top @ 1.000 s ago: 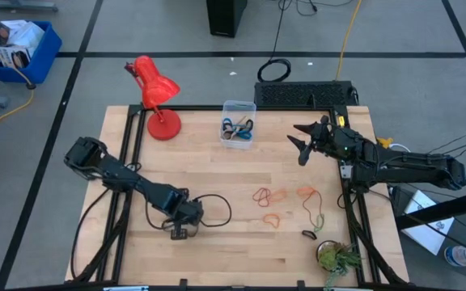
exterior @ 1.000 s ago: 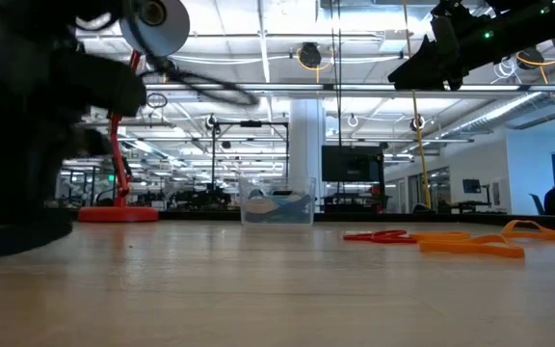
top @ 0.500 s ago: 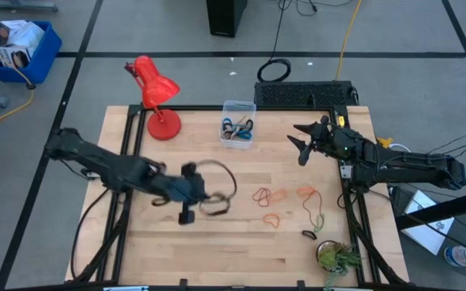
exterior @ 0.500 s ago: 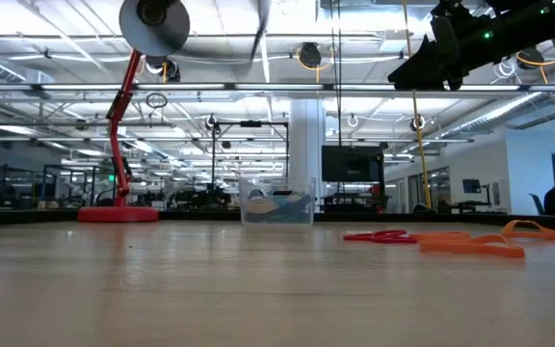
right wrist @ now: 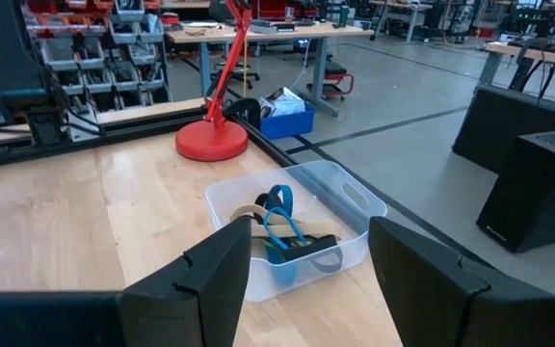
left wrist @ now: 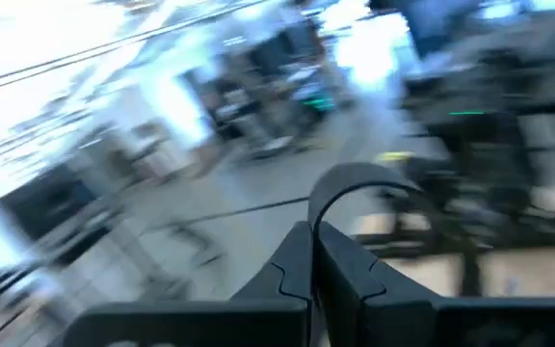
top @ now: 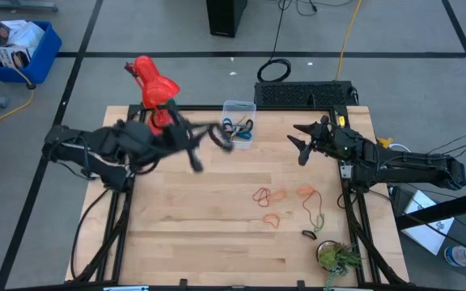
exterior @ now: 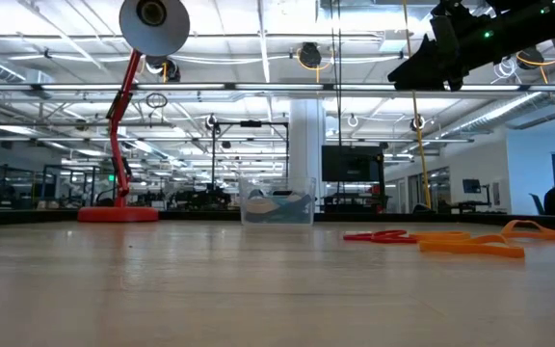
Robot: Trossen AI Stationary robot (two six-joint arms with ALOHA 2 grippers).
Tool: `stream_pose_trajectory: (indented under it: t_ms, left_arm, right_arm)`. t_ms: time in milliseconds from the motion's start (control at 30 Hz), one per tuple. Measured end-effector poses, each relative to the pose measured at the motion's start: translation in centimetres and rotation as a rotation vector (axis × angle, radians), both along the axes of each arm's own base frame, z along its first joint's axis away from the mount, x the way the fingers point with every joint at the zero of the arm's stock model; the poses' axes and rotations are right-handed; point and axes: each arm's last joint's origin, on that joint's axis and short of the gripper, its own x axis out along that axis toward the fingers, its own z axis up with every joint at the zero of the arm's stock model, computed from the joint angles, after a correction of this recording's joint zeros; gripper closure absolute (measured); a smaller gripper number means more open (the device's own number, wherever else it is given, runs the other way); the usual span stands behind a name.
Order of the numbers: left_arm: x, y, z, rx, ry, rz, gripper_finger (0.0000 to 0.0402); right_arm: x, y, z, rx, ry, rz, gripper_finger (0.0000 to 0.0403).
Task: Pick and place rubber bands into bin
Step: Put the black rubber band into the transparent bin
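Lamp (top: 154,89) beside bin (top: 239,123)

Motion-blurred left claw (top: 209,139) and its black band (left wrist: 369,185)

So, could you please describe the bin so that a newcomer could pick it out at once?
Start at the red desk lamp on the table's far edge. Just beside it, toward the right arm, stands the bin, a small clear plastic box. Unlike anything near it, it is see-through, with rubber bands inside.
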Motion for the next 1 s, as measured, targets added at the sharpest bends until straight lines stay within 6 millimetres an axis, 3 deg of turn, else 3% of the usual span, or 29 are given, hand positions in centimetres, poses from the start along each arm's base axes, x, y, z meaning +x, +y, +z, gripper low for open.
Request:
stream_pose_trajectory:
  t_ms: [167,367,633,1000]
  left_arm:
    - [1.8,2.7,-1.1,-0.01,0.025,0.168,0.0396]
    - [5.5,6.7,-4.3,-0.064,0.087,0.304,0.0391]
    - [10.4,12.7,-10.9,-0.095,0.254,0.441,0.0389]
    - [13.4,20.4,-19.9,-0.308,0.375,0.463,0.0395]
  right_arm:
    - [0.0,0.0,0.0,0.004,-0.002,-0.001,0.0195]
    - [0.0,0.0,0.0,0.002,-0.001,0.0,0.0195]
    - [0.0,0.0,0.0,0.002,0.0,0.0,0.0195]
    - [0.0,0.0,0.0,-0.012,0.009,0.003,0.0195]
